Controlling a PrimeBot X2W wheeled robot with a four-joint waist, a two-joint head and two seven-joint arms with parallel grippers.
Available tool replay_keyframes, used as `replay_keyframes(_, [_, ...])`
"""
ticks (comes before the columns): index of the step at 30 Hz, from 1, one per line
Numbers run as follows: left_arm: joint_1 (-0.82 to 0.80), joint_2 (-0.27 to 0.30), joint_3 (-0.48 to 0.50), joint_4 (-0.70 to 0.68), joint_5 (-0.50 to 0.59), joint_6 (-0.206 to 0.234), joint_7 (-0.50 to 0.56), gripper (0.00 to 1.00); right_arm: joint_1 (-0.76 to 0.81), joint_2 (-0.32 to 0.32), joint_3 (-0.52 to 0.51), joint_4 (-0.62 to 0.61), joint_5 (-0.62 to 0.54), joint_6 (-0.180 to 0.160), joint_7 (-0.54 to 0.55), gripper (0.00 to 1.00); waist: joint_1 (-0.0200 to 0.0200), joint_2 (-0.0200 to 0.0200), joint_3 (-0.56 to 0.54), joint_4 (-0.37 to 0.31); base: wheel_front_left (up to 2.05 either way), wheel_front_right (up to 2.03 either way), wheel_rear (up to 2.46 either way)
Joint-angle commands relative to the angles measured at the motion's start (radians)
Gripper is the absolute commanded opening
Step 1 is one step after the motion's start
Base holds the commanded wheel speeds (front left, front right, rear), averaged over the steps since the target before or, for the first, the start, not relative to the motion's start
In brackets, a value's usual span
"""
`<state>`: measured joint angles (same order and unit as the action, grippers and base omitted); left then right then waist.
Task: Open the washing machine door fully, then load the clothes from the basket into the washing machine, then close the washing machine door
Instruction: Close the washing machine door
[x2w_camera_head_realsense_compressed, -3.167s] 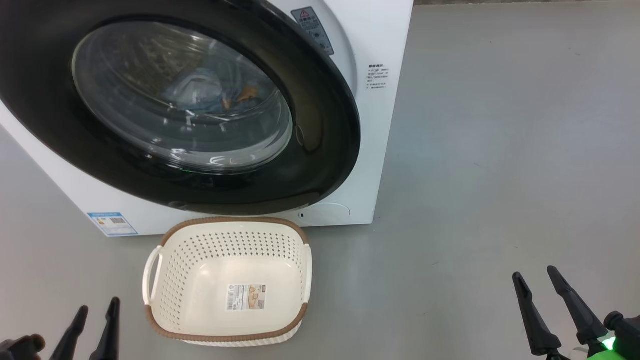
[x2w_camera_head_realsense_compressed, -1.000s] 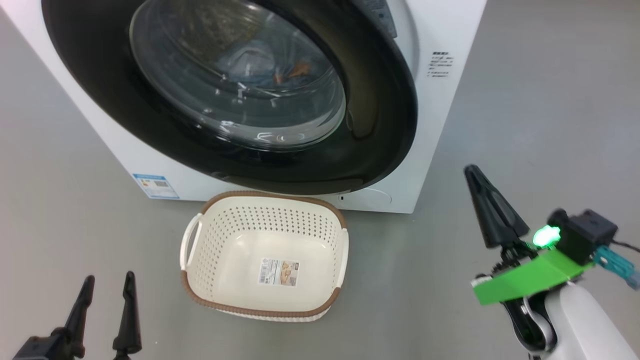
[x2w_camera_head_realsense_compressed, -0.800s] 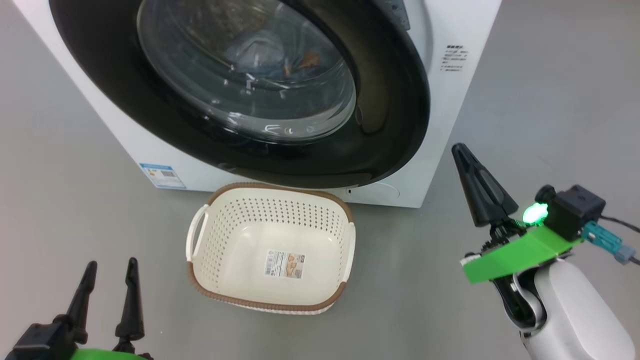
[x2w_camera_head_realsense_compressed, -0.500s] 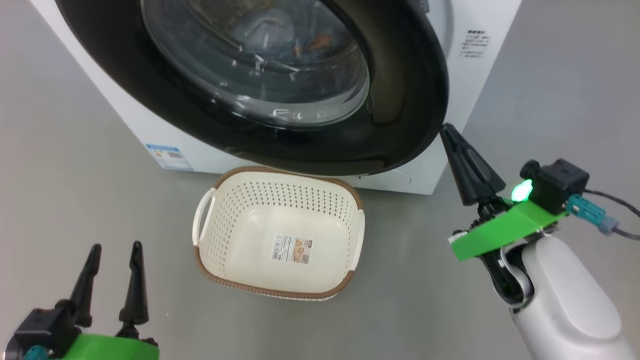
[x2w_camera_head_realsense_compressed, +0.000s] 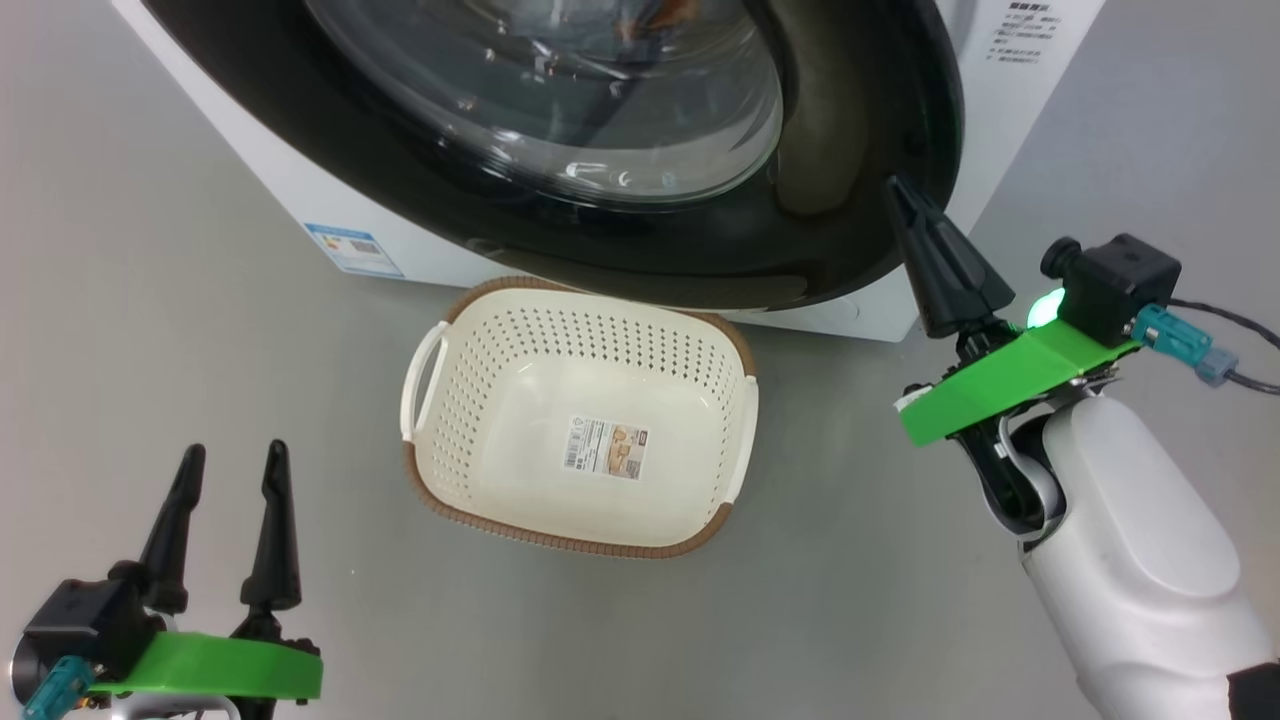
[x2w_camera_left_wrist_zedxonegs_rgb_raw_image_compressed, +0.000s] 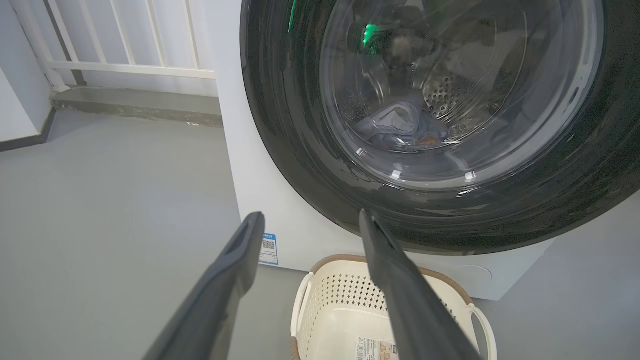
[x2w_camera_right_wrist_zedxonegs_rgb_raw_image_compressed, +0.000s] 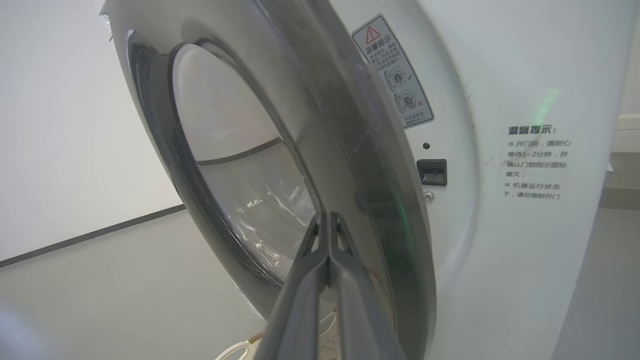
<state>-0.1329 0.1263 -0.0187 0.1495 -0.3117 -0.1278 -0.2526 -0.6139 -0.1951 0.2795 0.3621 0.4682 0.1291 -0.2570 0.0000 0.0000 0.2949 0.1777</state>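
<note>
The washing machine (x2w_camera_head_realsense_compressed: 1000, 110) fills the top of the head view. The washing machine door (x2w_camera_head_realsense_compressed: 700, 260) stands slightly ajar, and in the right wrist view it (x2w_camera_right_wrist_zedxonegs_rgb_raw_image_compressed: 360, 125) leans off the white front, with the latch slot (x2w_camera_right_wrist_zedxonegs_rgb_raw_image_compressed: 431, 171) uncovered. My right gripper (x2w_camera_head_realsense_compressed: 895, 190) is shut with nothing in it, its tip at the door's right rim. The clothes (x2w_camera_left_wrist_zedxonegs_rgb_raw_image_compressed: 400, 125) lie in the drum behind the glass, light blue with a bit of orange. On the floor in front, the basket (x2w_camera_head_realsense_compressed: 520, 380) holds only its label sticker. My left gripper (x2w_camera_head_realsense_compressed: 232, 455) is open at the lower left, apart from the basket.
Grey floor lies on all sides of the machine and basket. A blue label sticker (x2w_camera_head_realsense_compressed: 352, 250) is low on the machine's front. In the left wrist view, white railing (x2w_camera_left_wrist_zedxonegs_rgb_raw_image_compressed: 125, 50) and a raised step (x2w_camera_left_wrist_zedxonegs_rgb_raw_image_compressed: 135, 102) stand behind the machine's left side.
The head camera has shifted, so the scene sits further right and up. My right gripper, open low at the right at first, has shut and moved forward to the door's right rim. The left stays open.
</note>
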Motion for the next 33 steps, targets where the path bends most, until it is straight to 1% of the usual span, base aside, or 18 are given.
replay_keyframes(1, [-0.03,0.034,0.032,-0.029,-0.012,-0.003,-0.009,1.0,-0.032,0.01,0.014,-0.01,-0.006,0.002,-0.005,0.0,0.0,0.0,0.018,0.008,0.0,0.0,0.0])
replay_keyframes(8, [-0.047,0.037,0.024,-0.036,-0.017,-0.003,-0.009,1.0,-0.079,0.014,-0.01,0.005,-0.016,0.002,-0.005,0.0,0.0,0.0,0.044,0.016,0.0,0.0,0.0])
replay_keyframes(17, [-0.07,0.039,0.021,-0.044,-0.023,-0.003,-0.009,1.0,-0.13,0.026,-0.074,0.013,-0.033,0.002,-0.005,0.0,0.0,0.0,0.078,0.024,0.0,0.0,0.0])
replay_keyframes(33, [-0.116,0.044,0.011,-0.055,-0.04,-0.003,-0.009,1.0,-0.26,0.064,-0.169,0.045,-0.081,0.002,-0.005,0.0,0.0,0.0,0.146,0.042,0.0,0.0,0.0])
